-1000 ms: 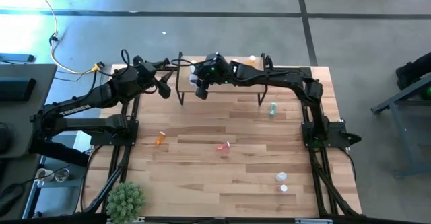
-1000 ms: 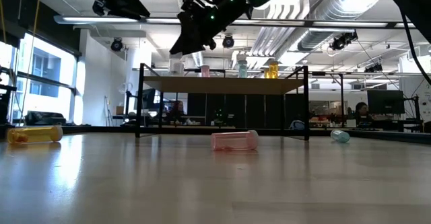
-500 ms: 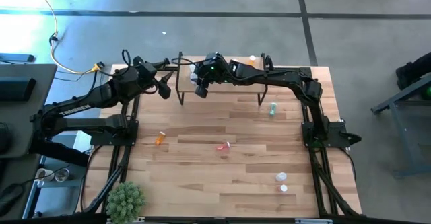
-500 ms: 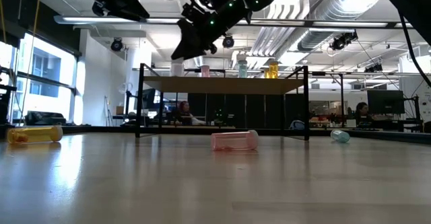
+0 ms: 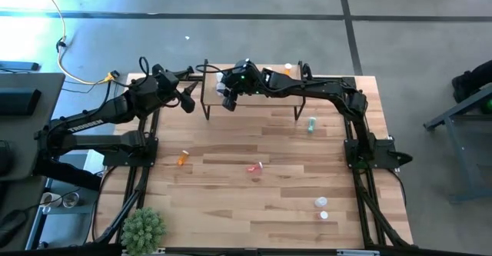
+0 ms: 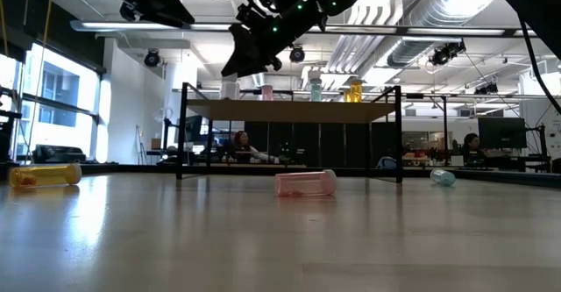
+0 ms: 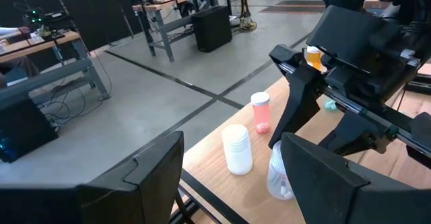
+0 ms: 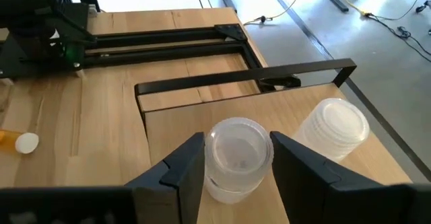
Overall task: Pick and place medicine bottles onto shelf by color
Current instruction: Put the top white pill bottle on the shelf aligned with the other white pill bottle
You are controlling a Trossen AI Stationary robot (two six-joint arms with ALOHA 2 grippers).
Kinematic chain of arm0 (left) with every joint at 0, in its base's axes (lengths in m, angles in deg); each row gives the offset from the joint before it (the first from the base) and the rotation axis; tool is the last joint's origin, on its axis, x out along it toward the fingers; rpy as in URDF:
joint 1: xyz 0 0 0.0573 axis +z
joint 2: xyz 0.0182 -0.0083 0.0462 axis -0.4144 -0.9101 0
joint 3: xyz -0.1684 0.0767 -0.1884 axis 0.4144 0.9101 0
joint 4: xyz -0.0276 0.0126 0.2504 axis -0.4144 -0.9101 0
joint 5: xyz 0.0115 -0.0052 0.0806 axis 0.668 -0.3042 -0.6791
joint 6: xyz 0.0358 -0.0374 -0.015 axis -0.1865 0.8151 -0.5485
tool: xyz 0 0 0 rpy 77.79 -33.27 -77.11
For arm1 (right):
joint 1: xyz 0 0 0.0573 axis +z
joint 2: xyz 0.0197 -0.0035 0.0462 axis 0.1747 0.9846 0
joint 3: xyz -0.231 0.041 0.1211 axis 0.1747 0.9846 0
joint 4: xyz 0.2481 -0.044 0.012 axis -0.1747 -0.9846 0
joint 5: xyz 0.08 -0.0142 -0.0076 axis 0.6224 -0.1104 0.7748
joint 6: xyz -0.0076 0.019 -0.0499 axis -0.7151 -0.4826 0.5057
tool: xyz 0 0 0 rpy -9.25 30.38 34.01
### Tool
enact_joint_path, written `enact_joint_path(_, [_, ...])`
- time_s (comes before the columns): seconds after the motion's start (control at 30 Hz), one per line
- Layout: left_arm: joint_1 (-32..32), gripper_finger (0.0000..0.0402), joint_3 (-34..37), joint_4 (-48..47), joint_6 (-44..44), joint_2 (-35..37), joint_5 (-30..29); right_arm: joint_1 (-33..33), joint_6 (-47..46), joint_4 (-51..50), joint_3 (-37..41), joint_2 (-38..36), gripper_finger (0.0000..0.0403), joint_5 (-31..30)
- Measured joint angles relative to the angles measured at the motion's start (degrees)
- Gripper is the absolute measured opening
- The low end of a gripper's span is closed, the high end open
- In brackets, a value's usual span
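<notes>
Near bench: clear bottles (image 5: 321, 207) by the right edge; pink bottle (image 6: 305, 183) and orange bottle (image 6: 46, 175) lying mid-bench.
Shelf (image 5: 261, 94): far edge.
Right claw (image 8: 232, 158): part-open astride a clear bottle (image 8: 234, 157) at the shelf's left end.
Left claw (image 5: 187, 102): wide, empty, beside the shelf.

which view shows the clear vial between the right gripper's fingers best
The right wrist view: the clear translucent vial stands upright on the light-wood shelf, between the right gripper's fingers. The left wrist view shows it partly hidden behind a finger; the high view shows only part of it; the low view shows it tiny.
</notes>
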Motion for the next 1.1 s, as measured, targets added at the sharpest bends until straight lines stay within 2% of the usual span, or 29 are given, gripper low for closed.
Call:
enact_joint_path(0.3, [0.0,0.0237,0.0,0.0,0.0,0.0,0.0,0.0,-0.5,0.9,0.0,0.0,0.0188,0.0])
enact_joint_path(0.53, [0.0,0.0237,0.0,-1.2,0.0,0.0,0.0,0.1,-1.3,-0.8,-0.8,-0.2,0.0188,0.0])
enact_joint_path(0.83, [0.0,0.0237,0.0,-4.5,0.0,0.0,0.1,0.3,-1.4,-8.3,-7.5,-0.9,0.0188,0.0])
enact_joint_path(0.93, [0.0,0.0237,0.0,-4.5,0.0,0.0,0.1,0.4,-1.1,-10.6,-9.8,-0.9,0.0188,2.9])
enact_joint_path(1.1, [0.0,0.0237,0.0,-4.5,0.0,0.0,-0.1,0.4,1.5,-13.9,-10.9,-1.0,0.0188,13.9])
